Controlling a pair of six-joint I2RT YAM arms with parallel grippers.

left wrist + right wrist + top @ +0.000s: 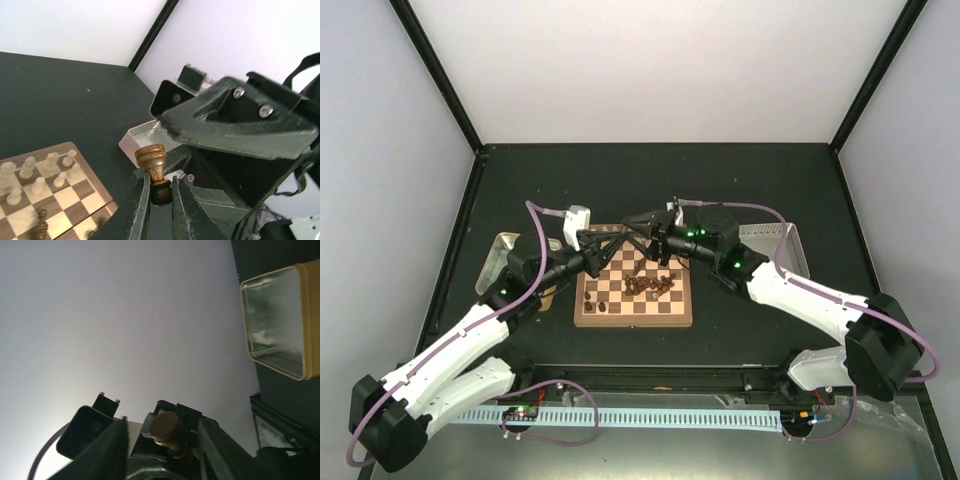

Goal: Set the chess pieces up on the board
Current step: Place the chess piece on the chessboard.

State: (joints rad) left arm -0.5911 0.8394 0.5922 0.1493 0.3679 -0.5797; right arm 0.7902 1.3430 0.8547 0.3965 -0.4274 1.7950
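One board (633, 318) lies on the table. Eight cream pieces (37, 185) stand in two rows at one edge. The dark cluster (650, 285) mid-board is too crowded to count, and three more dark pieces (596, 306) stand apart near the left corner. Both arms reach forward and meet above the board's far edge. The left gripper (159, 182) is clamped on one dark piece (151, 157), held aloft. The right gripper (162, 422) has its jaws parted, one either side of that piece. One yellow-rimmed tray (307, 325) is seen.

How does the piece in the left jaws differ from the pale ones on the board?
The held piece is brown; the pale pieces are cream. The held piece is pinched aloft by the left gripper; the pale pieces stand on the board. All are turned wood.
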